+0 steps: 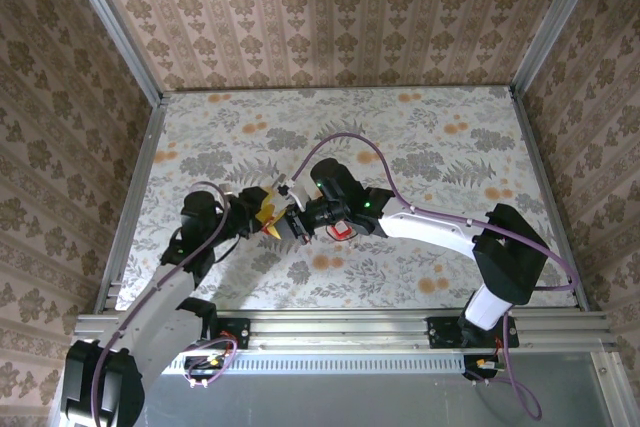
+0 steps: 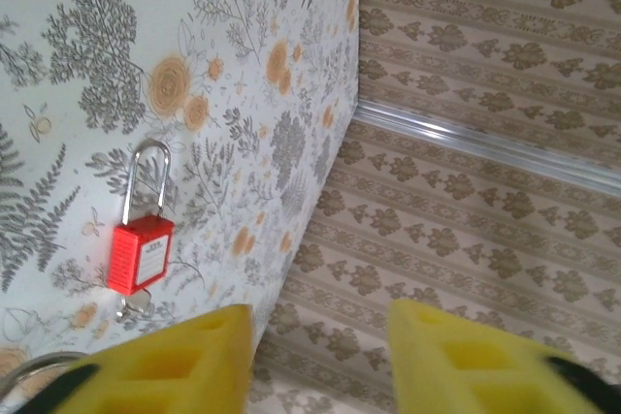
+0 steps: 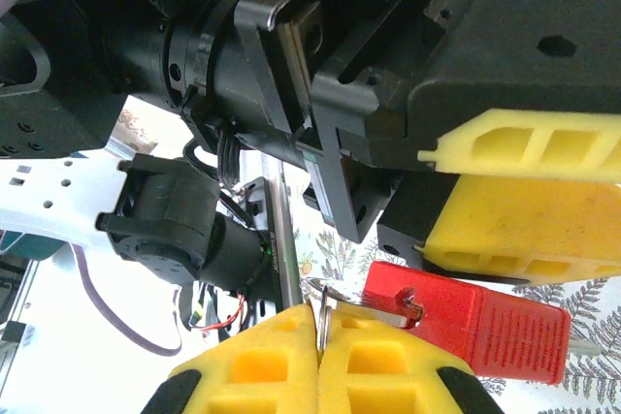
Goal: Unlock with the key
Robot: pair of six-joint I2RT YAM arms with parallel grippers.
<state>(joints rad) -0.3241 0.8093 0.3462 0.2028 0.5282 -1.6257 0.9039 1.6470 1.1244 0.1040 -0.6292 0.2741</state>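
Observation:
My right gripper [image 3: 318, 325] is shut on the key at the base of a red padlock [image 3: 475, 329], holding it off the table. The left gripper's yellow fingers [image 3: 529, 232] hover just beside that padlock's body. In the left wrist view my left gripper [image 2: 320, 327] is open with nothing between its fingers. Beyond it a second red padlock [image 2: 141, 254] lies flat on the table. A small metal piece that looks like the key [image 2: 134, 304] pokes out at its base. From above, both grippers [image 1: 268, 212] [image 1: 303, 222] meet at mid-table beside a red padlock [image 1: 342, 232].
The floral table [image 1: 420, 147] is walled on three sides by patterned panels [image 1: 330, 17]. An aluminium rail [image 1: 340, 329] runs along the near edge by the arm bases. A purple cable [image 1: 360, 147] arcs over the right wrist.

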